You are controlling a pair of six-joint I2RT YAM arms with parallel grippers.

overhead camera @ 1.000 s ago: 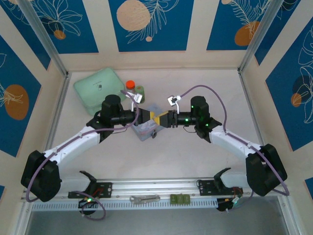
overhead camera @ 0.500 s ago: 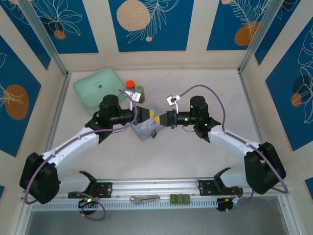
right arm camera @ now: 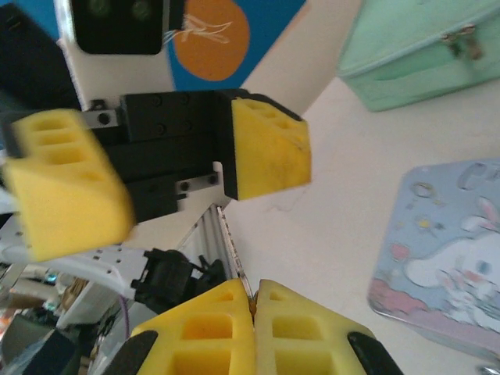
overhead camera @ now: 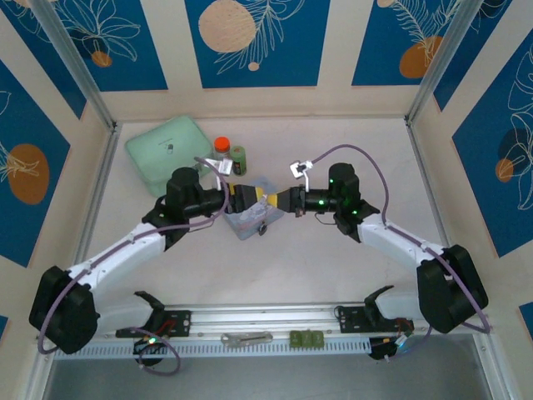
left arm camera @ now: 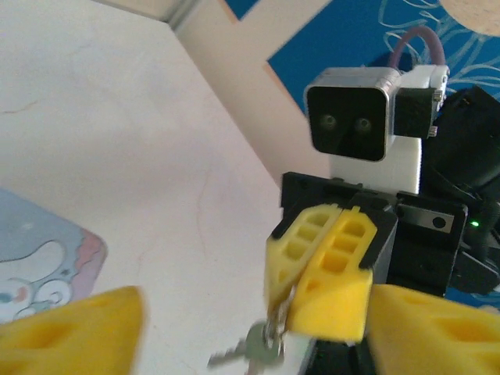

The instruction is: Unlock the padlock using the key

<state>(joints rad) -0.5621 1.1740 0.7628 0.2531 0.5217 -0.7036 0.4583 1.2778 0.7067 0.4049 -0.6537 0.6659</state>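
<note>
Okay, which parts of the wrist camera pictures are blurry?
Left wrist: its own fingers at the bottom are out of focus; the right gripper is sharp, the key slightly soft. Right wrist: one finger of the left gripper is smeared.

overhead: you get even, soft light on the table (overhead camera: 333, 258), faint shadows under both arms. left wrist: left gripper's fingers (left arm camera: 70, 332) at 7 and 4 o'clock blurred, key (left arm camera: 258, 350) soft. right wrist: left gripper's finger (right arm camera: 66, 183) at 9 o'clock smeared.
</note>
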